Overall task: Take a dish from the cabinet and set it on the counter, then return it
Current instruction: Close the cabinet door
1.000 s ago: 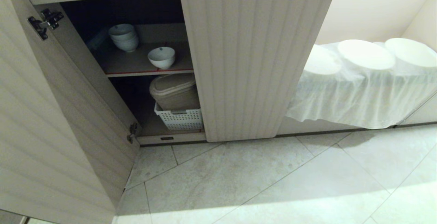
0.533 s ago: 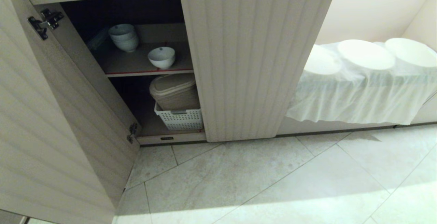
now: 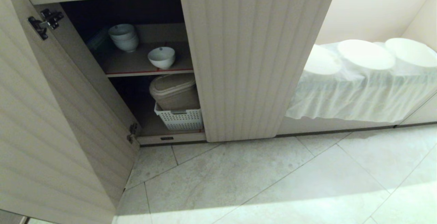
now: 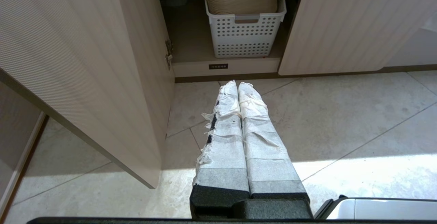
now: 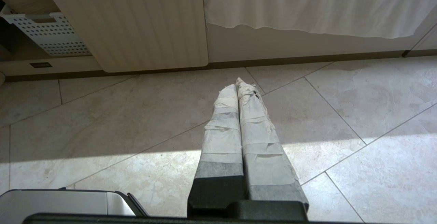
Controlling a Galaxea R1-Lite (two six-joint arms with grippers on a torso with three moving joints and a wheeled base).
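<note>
On the cabinet's (image 3: 256, 63) upper shelf, at ten o'clock, the dish (image 3: 161, 57) sat upright near the edge. Both claws, left (image 4: 238, 84) and right (image 5: 238, 82), hung clenched and empty over the floor (image 3: 273, 183).

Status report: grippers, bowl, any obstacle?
Left gripper and right gripper shut, empty, over floor. Bowl on upper shelf, cabinet door open. Nothing blocking it.

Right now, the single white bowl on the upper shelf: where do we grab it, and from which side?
Likely the rim. The bowl stands upright, mouth up, near the shelf's red front edge, apart from the stacked bowls behind it. Come straight in through the open left door, one finger inside the wall and one outside. The closed door blocks the right. Neither hand is near it.
</note>
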